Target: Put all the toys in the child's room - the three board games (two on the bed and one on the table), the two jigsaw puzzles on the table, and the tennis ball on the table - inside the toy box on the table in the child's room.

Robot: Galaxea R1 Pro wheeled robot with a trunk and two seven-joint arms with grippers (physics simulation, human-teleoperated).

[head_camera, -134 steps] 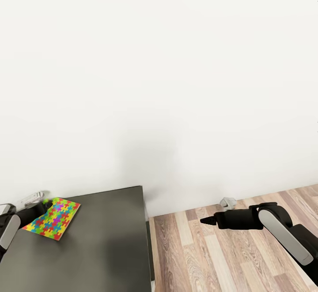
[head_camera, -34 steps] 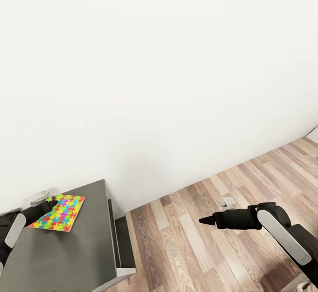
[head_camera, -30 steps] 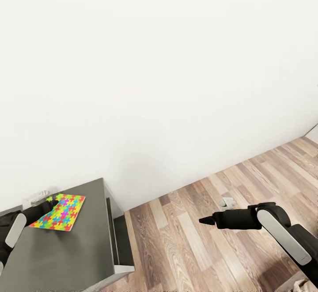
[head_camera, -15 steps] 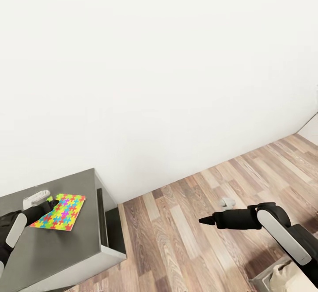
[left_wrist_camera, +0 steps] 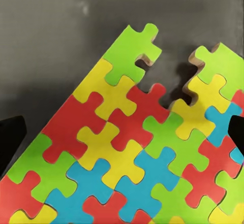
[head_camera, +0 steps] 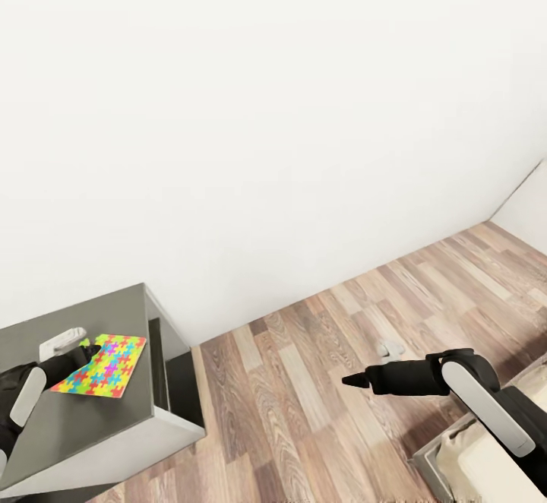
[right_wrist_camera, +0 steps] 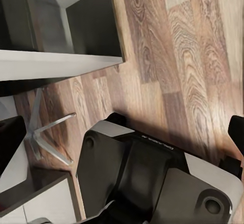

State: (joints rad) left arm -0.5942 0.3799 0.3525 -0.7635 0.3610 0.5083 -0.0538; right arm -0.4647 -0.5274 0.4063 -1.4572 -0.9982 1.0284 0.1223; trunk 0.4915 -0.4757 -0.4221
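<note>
A jigsaw puzzle, a thin square of bright interlocking pieces, hangs just above the dark-grey table at the lower left. My left gripper holds it at its far-left side. In the left wrist view the puzzle casts a shadow on the table top, with the left gripper fingertips at both edges. My right gripper hangs over the wood floor with nothing in it. Its fingertips stand wide apart in the right wrist view. The toy box, board games and tennis ball are out of view.
A white wall fills the far side. Wood plank floor stretches to the right of the table. A bed corner sits at the bottom right. The right wrist view has the table's end, metal legs and my own base.
The camera has swung right: the table slid left in the picture, and more floor, a room corner and the bed corner came in. The puzzle stayed in my left gripper.
</note>
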